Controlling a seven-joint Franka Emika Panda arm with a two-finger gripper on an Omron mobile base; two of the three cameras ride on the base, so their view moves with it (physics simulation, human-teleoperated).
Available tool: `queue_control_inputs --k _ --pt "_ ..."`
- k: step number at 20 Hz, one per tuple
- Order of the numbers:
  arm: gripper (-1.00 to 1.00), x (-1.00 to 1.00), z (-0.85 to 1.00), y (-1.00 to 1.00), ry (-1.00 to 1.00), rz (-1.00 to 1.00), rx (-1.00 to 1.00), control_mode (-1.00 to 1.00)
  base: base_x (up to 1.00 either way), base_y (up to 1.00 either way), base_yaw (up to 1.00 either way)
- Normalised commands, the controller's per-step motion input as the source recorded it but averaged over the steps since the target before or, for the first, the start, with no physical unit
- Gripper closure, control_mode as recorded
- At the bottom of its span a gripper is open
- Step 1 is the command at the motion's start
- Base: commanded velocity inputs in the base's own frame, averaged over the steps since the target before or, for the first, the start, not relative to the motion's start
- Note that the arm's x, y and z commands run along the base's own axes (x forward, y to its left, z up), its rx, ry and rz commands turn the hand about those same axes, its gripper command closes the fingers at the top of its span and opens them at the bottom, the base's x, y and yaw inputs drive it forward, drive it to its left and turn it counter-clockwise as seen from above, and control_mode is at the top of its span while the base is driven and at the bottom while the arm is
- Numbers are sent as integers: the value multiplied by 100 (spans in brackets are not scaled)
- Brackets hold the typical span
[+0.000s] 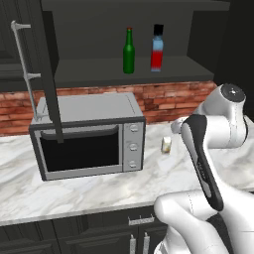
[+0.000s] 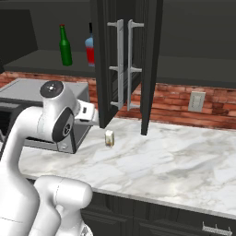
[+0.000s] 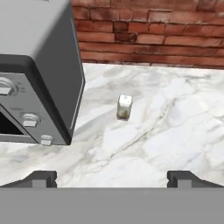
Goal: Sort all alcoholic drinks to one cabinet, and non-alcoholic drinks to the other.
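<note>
The small pale cream container [image 3: 124, 106] stands upright on the white marble counter [image 3: 175, 131], just right of the microwave [image 3: 39, 65] and apart from it, in front of the red brick backsplash [image 3: 148, 39]. From the left base camera the same container [image 1: 166, 144] sits near the microwave's [image 1: 89, 134] control-knob side; from the right base camera it [image 2: 109, 138] stands below the open cabinet doors [image 2: 124, 60].

Up on the open cabinet shelf [image 1: 99, 69] stand the slim dark-green bottle with a red cap [image 1: 129, 51] and, just beside it to the right, the flat-sided blue-and-red bottle with a black cap [image 1: 157, 48] (both upright, not touching).

The gripper [image 3: 112, 177] hovers above the counter, aimed down toward the cream container, its fingers [image 3: 41, 177] spread wide apart and holding nothing, well short of the container.
</note>
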Motion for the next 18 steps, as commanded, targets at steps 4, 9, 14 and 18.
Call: queue_control_inputs --k 4,9,14,18 --pt "-100 25 -25 -1 2 0 0 -100 0 0 0" --pt "-100 24 -26 -1 0 0 0 -100 0 0 0" --pt "-100 9 -17 0 -7 0 0 -100 0 0 0" --pt "-100 8 -16 0 -7 0 0 -100 0 0 0"
